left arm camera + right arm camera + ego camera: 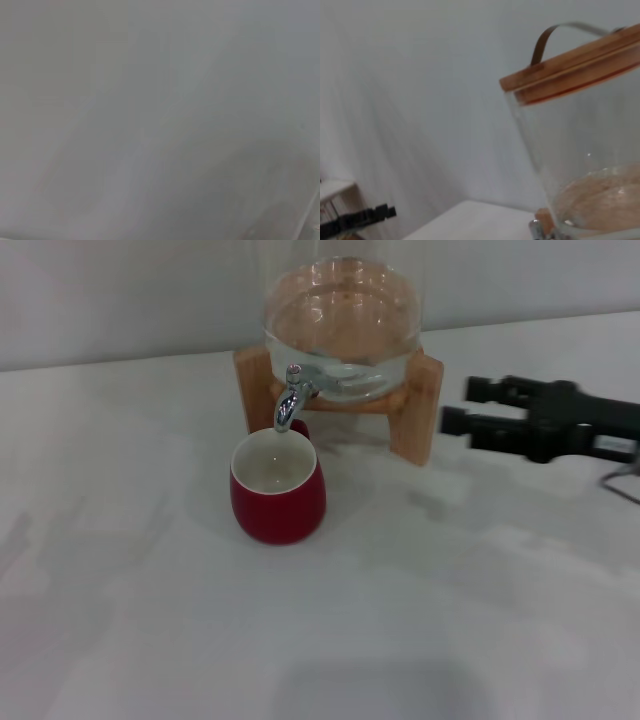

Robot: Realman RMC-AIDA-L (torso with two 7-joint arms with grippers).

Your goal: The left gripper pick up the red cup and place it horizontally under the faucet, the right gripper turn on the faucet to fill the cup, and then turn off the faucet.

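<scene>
The red cup (277,490) stands upright on the white table (420,620), nearest of all, its white mouth directly under the spout of the faucet (290,398). Behind it the glass jar (342,330) sits on its wooden stand (415,405). The right tool (458,406) hovers right of the stand, prongs released and empty, pointing left; the left tool is out of sight.
</scene>
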